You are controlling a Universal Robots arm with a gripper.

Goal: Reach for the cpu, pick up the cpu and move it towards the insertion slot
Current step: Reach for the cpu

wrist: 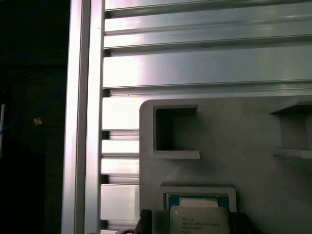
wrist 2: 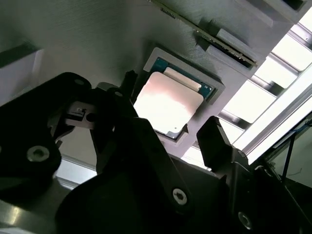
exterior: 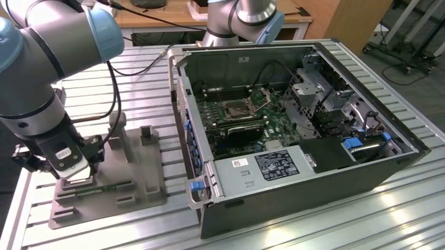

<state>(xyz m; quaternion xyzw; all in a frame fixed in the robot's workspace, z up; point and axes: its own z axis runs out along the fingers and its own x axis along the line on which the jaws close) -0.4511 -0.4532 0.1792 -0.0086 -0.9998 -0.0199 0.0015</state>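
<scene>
I see the gripper (wrist 2: pixel 170 103) low over the grey fixture (exterior: pixel 132 156) at the exterior view's left. Its black fingers (wrist 2: pixel 217 139) stand spread on either side of the cpu (wrist 2: pixel 168 105), gripping nothing. The cpu lies flat in its square recess in the fixture, visible in both wrist views. The socket (exterior: pixel 236 108) sits well apart, inside the open computer case (exterior: pixel 230 208) on the slatted metal table (exterior: pixel 347 224).

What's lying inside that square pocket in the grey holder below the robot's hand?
The cpu, a flat silvery chip with a green edge, lies in the square pocket of the grey fixture. The pocket's floor beneath it is covered.
</scene>
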